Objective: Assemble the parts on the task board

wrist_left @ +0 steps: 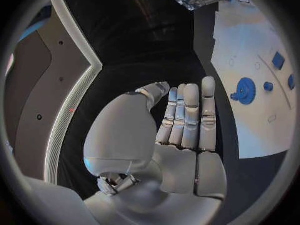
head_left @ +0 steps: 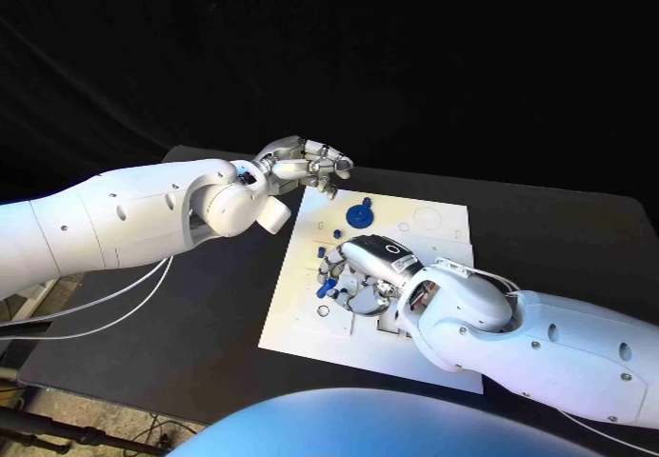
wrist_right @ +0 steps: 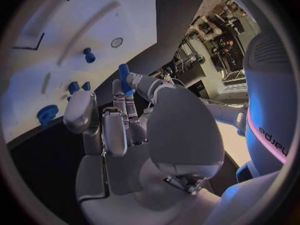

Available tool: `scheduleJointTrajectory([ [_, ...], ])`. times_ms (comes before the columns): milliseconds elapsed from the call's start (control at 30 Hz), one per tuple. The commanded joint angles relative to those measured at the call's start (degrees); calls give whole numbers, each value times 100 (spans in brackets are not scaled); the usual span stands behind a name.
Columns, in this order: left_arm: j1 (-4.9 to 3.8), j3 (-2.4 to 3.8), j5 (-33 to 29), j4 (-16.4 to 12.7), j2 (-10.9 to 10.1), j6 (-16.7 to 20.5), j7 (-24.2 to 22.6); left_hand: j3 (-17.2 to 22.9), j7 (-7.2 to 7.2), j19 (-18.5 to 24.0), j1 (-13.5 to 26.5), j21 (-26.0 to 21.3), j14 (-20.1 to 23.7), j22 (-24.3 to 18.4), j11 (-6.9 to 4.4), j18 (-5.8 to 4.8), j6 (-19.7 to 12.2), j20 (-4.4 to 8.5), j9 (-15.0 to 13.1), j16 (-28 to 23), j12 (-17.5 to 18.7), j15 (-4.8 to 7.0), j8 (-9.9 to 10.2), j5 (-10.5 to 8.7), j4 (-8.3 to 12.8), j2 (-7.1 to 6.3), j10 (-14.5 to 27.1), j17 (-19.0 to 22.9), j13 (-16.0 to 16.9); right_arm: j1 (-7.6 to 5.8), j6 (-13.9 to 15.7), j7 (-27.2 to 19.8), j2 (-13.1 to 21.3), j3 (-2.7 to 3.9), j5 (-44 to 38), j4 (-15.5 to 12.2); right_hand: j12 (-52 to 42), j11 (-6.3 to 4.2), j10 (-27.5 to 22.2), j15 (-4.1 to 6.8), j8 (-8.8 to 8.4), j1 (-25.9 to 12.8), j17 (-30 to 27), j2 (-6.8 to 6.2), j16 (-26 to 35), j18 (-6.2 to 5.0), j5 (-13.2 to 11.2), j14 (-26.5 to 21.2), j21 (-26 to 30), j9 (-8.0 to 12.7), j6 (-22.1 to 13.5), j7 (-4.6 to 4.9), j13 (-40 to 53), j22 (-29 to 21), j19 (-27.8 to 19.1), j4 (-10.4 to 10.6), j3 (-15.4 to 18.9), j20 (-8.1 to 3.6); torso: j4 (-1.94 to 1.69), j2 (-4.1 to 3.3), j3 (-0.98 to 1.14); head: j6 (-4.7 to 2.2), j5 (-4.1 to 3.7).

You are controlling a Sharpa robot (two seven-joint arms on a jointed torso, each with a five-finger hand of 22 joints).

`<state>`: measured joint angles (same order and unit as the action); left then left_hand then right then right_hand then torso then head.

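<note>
The right hand (head_left: 373,259) hangs well above the near half of the task board (head_left: 309,328), and the right wrist view shows a small blue peg (wrist_right: 124,78) pinched at its fingertips (wrist_right: 119,92), the rest of the fingers curled close. The hold looks slight: only the tips grip the peg, so I judge it could tip or drop if it meets its hole off-line. Just beside that hand, on the board's left side, loose blue parts (head_left: 326,282) lie near the round cut-outs; a lowering hand could nudge them. Further back stands a blue gear (head_left: 360,215), with a smaller blue knob (wrist_left: 268,86) next to it. Beyond the board's far left corner, above the black table (head_left: 220,314), the left hand (head_left: 305,168) hovers holding nothing, its fingers straight and side by side in its own wrist view, well apart from the right hand's work.
</note>
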<state>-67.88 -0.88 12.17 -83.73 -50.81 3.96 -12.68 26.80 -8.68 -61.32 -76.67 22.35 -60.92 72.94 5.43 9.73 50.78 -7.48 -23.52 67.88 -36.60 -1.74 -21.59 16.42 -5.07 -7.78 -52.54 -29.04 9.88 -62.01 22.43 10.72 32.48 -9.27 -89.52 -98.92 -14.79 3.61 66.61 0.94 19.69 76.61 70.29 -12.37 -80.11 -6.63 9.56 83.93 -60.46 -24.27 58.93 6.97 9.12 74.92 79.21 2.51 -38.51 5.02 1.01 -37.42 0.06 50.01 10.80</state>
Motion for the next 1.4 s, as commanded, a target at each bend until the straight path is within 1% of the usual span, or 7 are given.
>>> scheduleJointTrajectory([
  [33,-3,2,-37,-1,17,-79,-7,1,3,-34,45,-24,17,-7,-4,57,-49,-21,-6,-16,-24,12,-30,19,-37,34,27,2,-3,44,-294,-127,-59,-6,1,56,44,-24,37,21,26,-45,4,27,-25,58,22,201,22,-146,-50,2,-2,96,-13,-39,7,-34,1,-4,4,-1,42],
  [333,-3,0,-37,-8,17,-85,-7,-5,3,-36,54,-28,17,-8,-3,57,-52,-22,-9,-16,-26,10,-32,20,-44,31,28,2,-3,98,-441,-42,-174,-26,-81,168,54,-20,31,18,21,-53,3,28,-25,55,26,201,36,-149,-61,5,-1,91,-18,-45,3,-32,8,-4,2,-1,68],
  [567,-3,0,-35,-13,12,-86,-4,-7,3,-37,57,-29,16,-8,-3,57,-54,-22,-10,-15,-27,10,-33,20,-47,30,29,2,-3,107,-564,84,-191,-36,-189,222,58,-18,29,17,19,-59,-7,27,-20,53,26,199,47,-151,-66,7,0,86,-22,-46,3,-31,1,-1,-1,-1,76],
  [733,-3,0,-31,-12,9,-87,-2,-7,3,-38,58,-30,15,-8,-3,57,-55,-22,-11,-15,-27,10,-33,22,-49,31,29,2,-3,108,-685,159,-200,-40,-260,243,58,-18,29,17,19,-59,-7,27,-20,53,26,199,47,-151,-66,7,0,86,-22,-46,3,-31,5,4,-2,-1,71],
  [900,-3,0,-30,-13,9,-94,-5,-7,3,-38,58,-30,15,-8,-3,57,-55,-22,-11,-15,-27,10,-33,22,-49,31,29,2,-3,109,-766,221,-213,-44,-327,264,64,-17,29,14,18,-68,-1,25,-24,52,27,200,54,-154,-69,8,2,85,-24,-49,4,-29,4,0,4,-1,76],
  [1033,-3,0,-29,-14,6,-98,-5,-10,2,-41,66,-34,14,-9,-2,57,-61,-23,-13,-14,-28,9,-35,28,-58,34,31,1,-3,109,-825,243,-216,-46,-358,273,64,-17,29,14,18,-68,-1,25,-24,52,27,200,54,-154,-69,8,2,85,-24,-49,4,-29,3,-1,3,-1,74],
  [1400,-3,0,-29,-23,-4,-104,-6,-10,2,-41,66,-34,14,-9,-2,57,-61,-23,-13,-14,-28,9,-35,28,-58,34,31,1,-3,109,-855,359,-231,-51,-463,290,69,-16,32,12,17,-78,-8,25,-20,51,28,199,59,-160,-72,8,6,84,-26,-56,3,-26,4,0,2,-1,75],
])
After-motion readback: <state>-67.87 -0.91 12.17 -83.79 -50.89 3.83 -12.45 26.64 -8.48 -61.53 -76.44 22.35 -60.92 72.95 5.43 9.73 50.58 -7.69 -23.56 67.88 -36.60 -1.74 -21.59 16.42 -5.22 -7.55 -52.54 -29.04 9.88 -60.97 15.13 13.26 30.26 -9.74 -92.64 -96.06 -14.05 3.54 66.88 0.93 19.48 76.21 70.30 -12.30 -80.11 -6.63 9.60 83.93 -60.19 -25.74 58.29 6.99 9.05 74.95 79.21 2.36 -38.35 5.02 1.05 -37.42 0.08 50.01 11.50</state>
